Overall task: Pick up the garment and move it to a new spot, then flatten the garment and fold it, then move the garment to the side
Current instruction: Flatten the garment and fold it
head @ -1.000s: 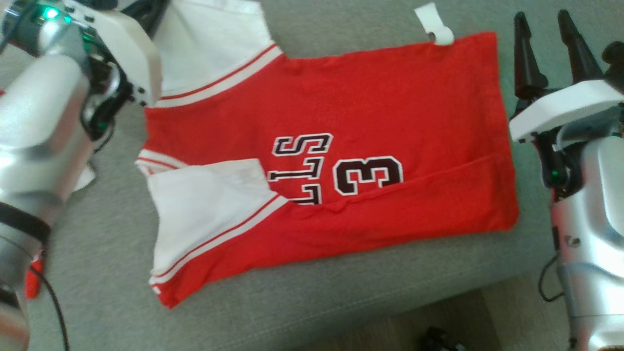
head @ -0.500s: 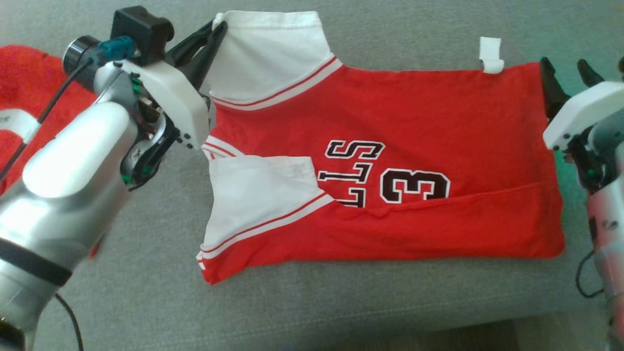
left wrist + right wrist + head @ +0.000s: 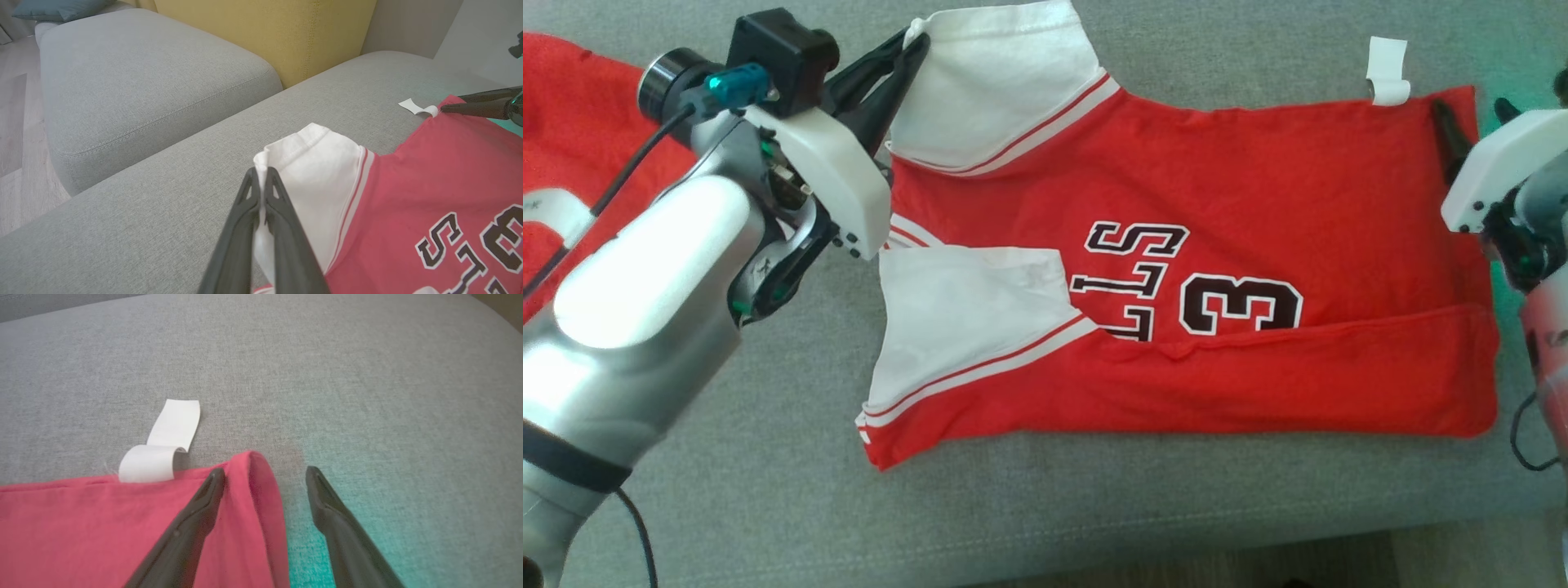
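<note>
Red jersey (image 3: 1217, 188), spread on grey sofa seat (image 3: 1094, 506), long axis left to right, near edge folded over; at its far edge, left gripper (image 3: 259, 171) pinched on white sleeve (image 3: 1005, 82), right gripper (image 3: 264, 471) spread astride hem corner (image 3: 253, 461).

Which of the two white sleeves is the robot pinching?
The far sleeve, clamped in the shut left gripper; the near sleeve lies free, folded onto the jersey.

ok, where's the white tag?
Head view, upper right: white tag on the grey cushion at the jersey edge, left of the right gripper.
</note>
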`<state>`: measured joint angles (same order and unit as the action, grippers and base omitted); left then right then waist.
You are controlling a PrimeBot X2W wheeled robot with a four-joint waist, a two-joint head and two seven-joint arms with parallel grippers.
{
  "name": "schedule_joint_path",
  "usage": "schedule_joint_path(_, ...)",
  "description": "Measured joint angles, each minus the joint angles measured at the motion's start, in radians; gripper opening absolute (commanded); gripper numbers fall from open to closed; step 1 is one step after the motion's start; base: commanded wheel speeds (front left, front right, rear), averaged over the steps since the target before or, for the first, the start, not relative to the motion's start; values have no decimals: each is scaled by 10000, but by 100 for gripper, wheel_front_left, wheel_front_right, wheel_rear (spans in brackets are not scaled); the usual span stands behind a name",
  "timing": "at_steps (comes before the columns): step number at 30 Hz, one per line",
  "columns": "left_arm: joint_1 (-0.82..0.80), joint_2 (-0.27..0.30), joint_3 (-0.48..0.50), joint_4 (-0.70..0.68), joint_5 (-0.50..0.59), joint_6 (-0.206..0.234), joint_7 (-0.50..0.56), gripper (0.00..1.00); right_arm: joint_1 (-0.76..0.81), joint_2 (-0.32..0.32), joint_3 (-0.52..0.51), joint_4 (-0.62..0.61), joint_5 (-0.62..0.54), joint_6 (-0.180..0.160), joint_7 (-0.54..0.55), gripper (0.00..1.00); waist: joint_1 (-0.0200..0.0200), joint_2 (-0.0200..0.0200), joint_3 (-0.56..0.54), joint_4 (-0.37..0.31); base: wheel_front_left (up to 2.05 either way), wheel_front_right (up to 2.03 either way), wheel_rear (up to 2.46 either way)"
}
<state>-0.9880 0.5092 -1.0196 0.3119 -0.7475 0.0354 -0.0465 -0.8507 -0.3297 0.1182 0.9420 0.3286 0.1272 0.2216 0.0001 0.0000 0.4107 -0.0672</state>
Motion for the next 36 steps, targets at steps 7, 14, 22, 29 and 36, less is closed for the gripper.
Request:
schedule_joint_path(7,-2,77,-15,-96,71,19,25,0,-368,19,364,562,35,0,-27,100,0,0,71,-35,0,0,0)
schedule_joint_path(14,-2,128,-12,81,67,94,21,0,-597,17,817,805,244,0,-261,0,0,0,50,-51,0,0,0)
schedule_joint_path(22,-64,178,29,606,56,92,-67,0,-1010,-100,872,957,337,0,-1400,0,0,0,84,-93,0,0,0)
schedule_joint_path(29,-891,194,261,1208,61,-12,-81,0,-1765,-109,905,1018,487,0,-2130,0,0,0,381,-118,0,0,0)
schedule_joint_path(36,-2032,-150,351,2203,410,-105,-414,0,-2784,-84,849,1260,485,2,-3033,0,0,0,786,-178,0,0,0)
